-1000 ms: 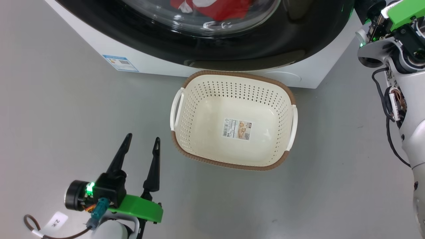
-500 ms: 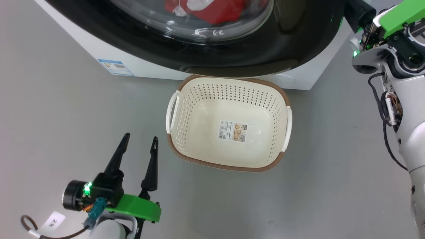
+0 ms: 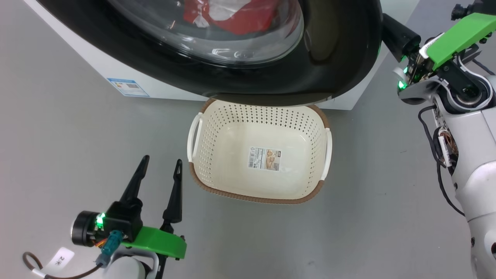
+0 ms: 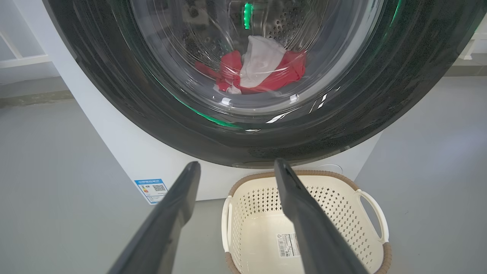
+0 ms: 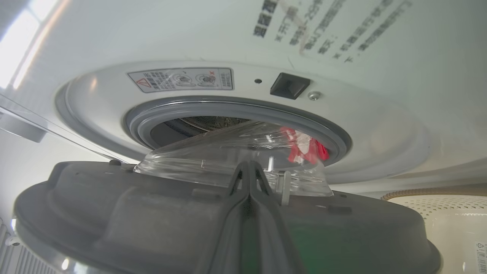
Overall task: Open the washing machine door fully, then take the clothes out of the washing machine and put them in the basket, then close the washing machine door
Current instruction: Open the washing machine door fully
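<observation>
Pressing together, the right gripper's (image 5: 249, 167) jaws reach over the moulded grey inner face of the washing machine door (image 3: 329, 58), which stands ajar. The left gripper's (image 3: 162, 159) jaws gape, empty, beside the perforated basket (image 3: 252, 199) on the floor (image 3: 58, 147). Red-and-white clothes (image 4: 266, 72) lie behind the bulging glass. The door's glossy black rim now overlaps the basket's far rim, clear a second ago.

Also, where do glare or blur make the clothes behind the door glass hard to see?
Head view: white highlights streak the washing machine door below the clothes. Left wrist view: green and white reflections cross its glass. Right wrist view: the curved glass warps the clothes.
</observation>
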Available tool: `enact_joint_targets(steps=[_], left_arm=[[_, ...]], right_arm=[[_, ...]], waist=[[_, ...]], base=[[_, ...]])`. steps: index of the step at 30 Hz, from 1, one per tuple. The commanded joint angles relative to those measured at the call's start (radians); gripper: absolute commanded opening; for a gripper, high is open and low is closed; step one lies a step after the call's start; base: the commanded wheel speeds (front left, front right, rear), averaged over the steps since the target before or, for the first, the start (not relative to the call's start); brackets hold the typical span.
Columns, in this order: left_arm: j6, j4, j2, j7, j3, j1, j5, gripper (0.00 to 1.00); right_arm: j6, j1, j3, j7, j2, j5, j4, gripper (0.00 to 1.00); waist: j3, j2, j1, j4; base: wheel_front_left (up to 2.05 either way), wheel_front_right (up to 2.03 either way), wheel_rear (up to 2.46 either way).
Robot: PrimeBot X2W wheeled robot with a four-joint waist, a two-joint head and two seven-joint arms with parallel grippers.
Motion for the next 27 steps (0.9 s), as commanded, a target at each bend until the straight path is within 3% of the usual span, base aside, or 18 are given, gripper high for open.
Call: enact_joint_targets(steps=[1,27], left_arm=[[-0.004,-0.020,0.015,-0.009,0.037,-0.008,0.012,1.00],[0.002,-0.028,0.014,-0.009,0.056,0.028,0.007,1.00]], right_arm=[[0.002,0.021,0.022,0.022,0.044,0.004,-0.052,0.00],[0.002,0.210,0.045,0.104,0.043,0.017,-0.265,0.00]], waist=[[-0.002,0.0000,0.0000,-0.002],[-0.070,0.0000,0.0000,0.009]], base=[[0.00,0.00,0.00],[0.00,0.00,0.00]])
